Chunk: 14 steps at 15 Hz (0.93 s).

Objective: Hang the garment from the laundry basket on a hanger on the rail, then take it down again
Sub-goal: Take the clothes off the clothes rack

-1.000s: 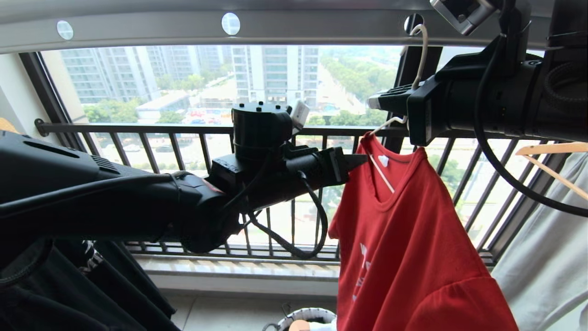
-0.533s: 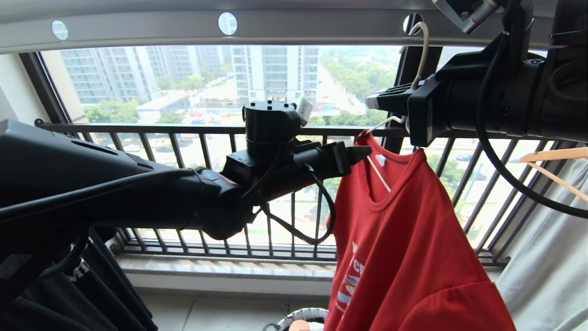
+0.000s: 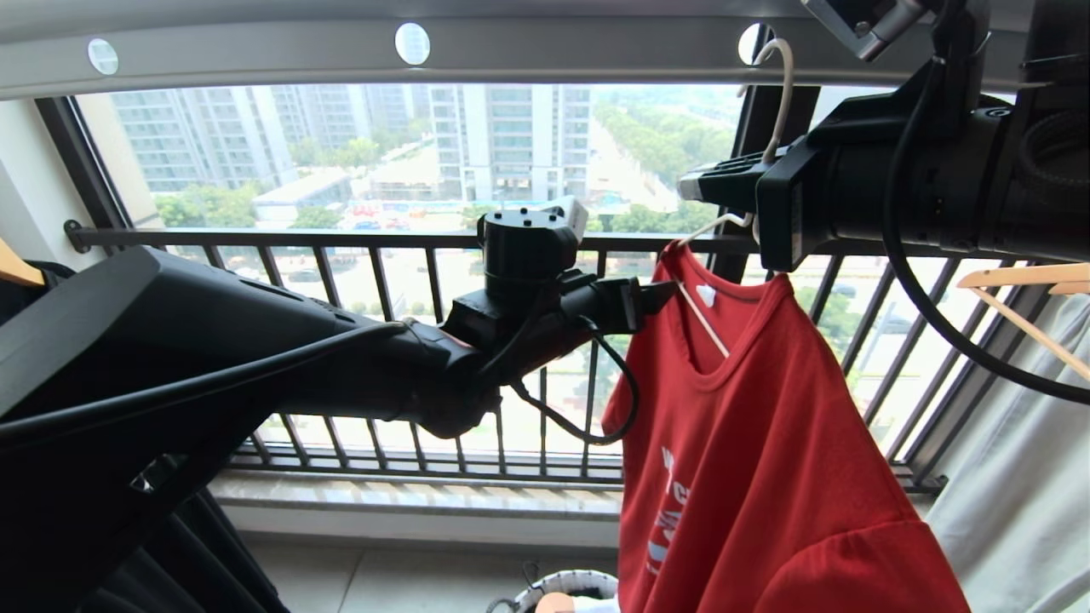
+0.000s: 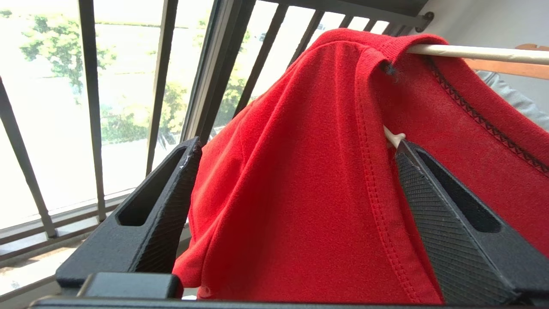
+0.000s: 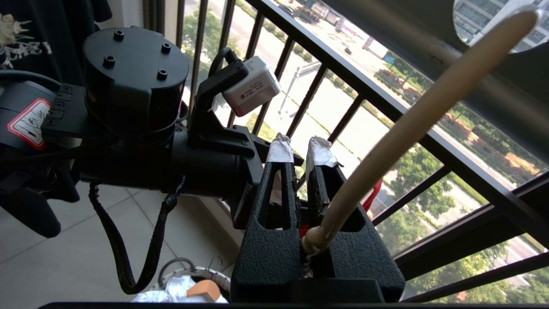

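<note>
Garment [image 3: 766, 443] hangs on the hanger [image 3: 779, 94] at right; right gripper [image 5: 300, 171] pinches its neck, while left gripper [image 4: 296, 171], seen in its wrist view, straddles the shoulder, spread wide.

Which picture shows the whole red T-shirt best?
The head view: the red T-shirt hangs there on the white hanger, with neckline, label and chest print visible. The left wrist view shows only its shoulder close up, between open fingers. The right wrist view catches just a red sliver.
</note>
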Available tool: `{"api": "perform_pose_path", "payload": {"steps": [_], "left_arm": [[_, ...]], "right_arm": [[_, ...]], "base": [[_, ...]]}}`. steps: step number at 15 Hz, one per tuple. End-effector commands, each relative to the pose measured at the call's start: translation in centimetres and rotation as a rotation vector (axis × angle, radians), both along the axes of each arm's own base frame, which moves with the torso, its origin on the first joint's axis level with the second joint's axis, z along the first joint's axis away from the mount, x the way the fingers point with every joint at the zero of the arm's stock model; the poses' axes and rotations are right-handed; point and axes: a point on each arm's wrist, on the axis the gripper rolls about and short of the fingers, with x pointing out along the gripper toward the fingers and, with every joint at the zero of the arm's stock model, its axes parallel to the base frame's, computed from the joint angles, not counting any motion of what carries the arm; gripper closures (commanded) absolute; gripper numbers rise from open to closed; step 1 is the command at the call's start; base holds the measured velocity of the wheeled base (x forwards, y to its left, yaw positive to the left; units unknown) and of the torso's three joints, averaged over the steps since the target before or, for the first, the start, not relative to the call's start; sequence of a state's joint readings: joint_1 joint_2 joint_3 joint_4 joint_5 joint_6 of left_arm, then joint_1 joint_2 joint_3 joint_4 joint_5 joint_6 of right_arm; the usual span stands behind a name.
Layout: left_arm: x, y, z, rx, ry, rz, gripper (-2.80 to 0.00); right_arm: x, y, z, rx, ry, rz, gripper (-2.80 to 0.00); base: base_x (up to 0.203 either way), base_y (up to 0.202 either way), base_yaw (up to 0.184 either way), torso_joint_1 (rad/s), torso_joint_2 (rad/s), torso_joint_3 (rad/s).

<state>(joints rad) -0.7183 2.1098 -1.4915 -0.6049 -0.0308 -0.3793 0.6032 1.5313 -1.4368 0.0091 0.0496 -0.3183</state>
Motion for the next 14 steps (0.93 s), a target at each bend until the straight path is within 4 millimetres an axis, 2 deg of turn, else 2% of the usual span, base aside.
{"api": "perform_pose_path", "payload": {"steps": [1,5,9,14], "left_arm": [[0.4,-0.2,-0.7,0.017,-0.003,0.028,-2.8],[0.3,-0.3,0.3,-0.009,-0.023,0.036,-2.8],[-0.8,0.6,0.7,-0.001,-0.014,0.026,-2.8],[-0.1,-0.1,1.8,-0.05,-0.065,0.03,-2.8]], "right_arm": [[0.1,0.1,-0.1,-0.004,0.001,0.002,0.0],[0.2,0.1,-0.1,-0.004,0.002,0.001,0.0],[0.2,0.1,-0.1,-0.004,0.002,-0.001,0.0],[0.1,0.1,-0.1,-0.003,0.001,0.001,0.0]], "base": [[0.0,0.0,0.0,0.0,0.0,0.0],[0.0,0.0,0.0,0.0,0.0,0.0],[0.0,0.0,0.0,0.0,0.0,0.0],[0.0,0.0,0.0,0.0,0.0,0.0]]}}
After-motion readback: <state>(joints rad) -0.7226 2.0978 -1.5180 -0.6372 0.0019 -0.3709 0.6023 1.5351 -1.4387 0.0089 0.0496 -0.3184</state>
